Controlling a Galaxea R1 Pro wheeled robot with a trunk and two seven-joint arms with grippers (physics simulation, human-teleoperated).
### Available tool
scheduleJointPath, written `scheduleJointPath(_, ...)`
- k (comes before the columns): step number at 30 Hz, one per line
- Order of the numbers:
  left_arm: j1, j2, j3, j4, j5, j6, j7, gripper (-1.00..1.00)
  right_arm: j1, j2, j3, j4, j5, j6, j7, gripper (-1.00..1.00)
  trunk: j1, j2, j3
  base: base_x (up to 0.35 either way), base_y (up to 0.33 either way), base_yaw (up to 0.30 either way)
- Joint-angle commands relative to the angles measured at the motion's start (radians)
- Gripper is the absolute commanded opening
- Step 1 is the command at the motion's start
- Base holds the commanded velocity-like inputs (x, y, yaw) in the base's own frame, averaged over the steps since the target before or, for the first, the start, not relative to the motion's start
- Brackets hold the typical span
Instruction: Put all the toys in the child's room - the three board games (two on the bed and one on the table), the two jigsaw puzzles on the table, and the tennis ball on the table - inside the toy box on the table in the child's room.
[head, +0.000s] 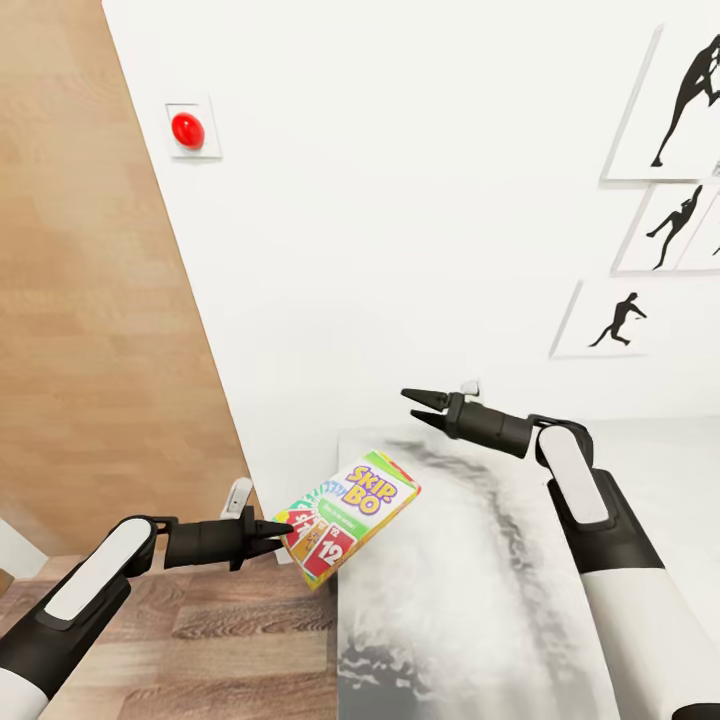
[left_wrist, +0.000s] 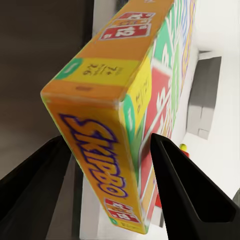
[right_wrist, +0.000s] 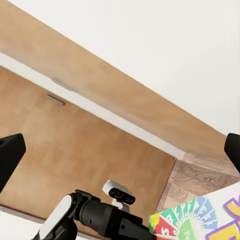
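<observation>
My left gripper is shut on one end of the "SKIP BO" board game, a white, green and red printed box. The box is held tilted in the air over the left edge of the pale mottled table. In the left wrist view the box sits between the two dark fingers. My right gripper hovers open and empty above the table's far part, apart from the box. The right wrist view shows its fingertips spread wide, with the box's corner beyond. The toy box, jigsaw puzzles and bed are out of view.
A white wall stands behind the table, with a red round button and several framed silhouette pictures. A wooden panel fills the left side. Wood floor lies under my left arm beside the table edge.
</observation>
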Motion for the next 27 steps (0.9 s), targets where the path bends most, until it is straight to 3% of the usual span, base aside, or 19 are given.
scheduleJointPath(1,-0.001,0.001,-0.001,-0.007,0.004,0.001,0.003,-1.0,0.007,-0.011,-0.001,-0.009,0.0,0.001,0.011,1.0,-0.004,0.007,0.002,0.0,0.0,0.0)
scheduleJointPath(2,-0.001,0.002,-0.001,-0.013,0.004,0.001,0.003,-1.0,0.013,-0.018,-0.002,-0.012,-0.004,0.001,0.012,1.0,-0.008,0.014,0.005,0.0,0.0,0.0)
scheduleJointPath(6,0.0,0.032,-0.003,-0.072,0.008,0.001,0.003,-1.0,0.085,-0.09,-0.007,-0.022,-0.044,0.001,0.032,1.0,-0.023,0.042,0.018,0.0,0.0,0.0)
scheduleJointPath(9,0.001,0.063,-0.003,-0.099,0.012,0.001,-0.008,-1.0,0.177,-0.148,-0.012,-0.026,-0.095,0.001,0.109,1.0,-0.035,0.063,0.027,0.0,0.0,0.0)
scheduleJointPath(11,0.001,0.08,-0.002,-0.103,0.013,0.001,-0.03,-1.0,0.223,-0.165,-0.023,-0.03,-0.105,0.001,0.164,1.0,-0.042,0.077,0.034,0.0,0.0,0.0)
scheduleJointPath(17,0.001,0.159,-0.003,-0.107,0.013,0.001,-0.137,-1.0,0.331,-0.181,-0.084,-0.032,-0.112,0.001,0.264,1.0,-0.065,0.119,0.052,0.0,0.0,0.0)
scheduleJointPath(20,0.001,0.207,-0.003,-0.106,0.014,0.001,-0.195,-1.0,0.352,-0.181,-0.108,-0.04,-0.113,0.001,0.277,1.0,-0.077,0.14,0.062,0.0,0.0,0.0)
scheduleJointPath(22,0.001,0.225,-0.003,-0.106,0.015,0.001,-0.215,-1.0,0.356,-0.18,-0.113,-0.044,-0.113,0.001,0.28,1.0,-0.084,0.154,0.068,0.0,0.0,0.0)
scheduleJointPath(27,0.001,0.277,-0.004,-0.106,0.016,0.001,-0.274,-1.0,0.366,-0.181,-0.118,-0.041,-0.109,-0.082,0.283,1.0,-0.104,0.189,0.084,0.0,0.0,0.0)
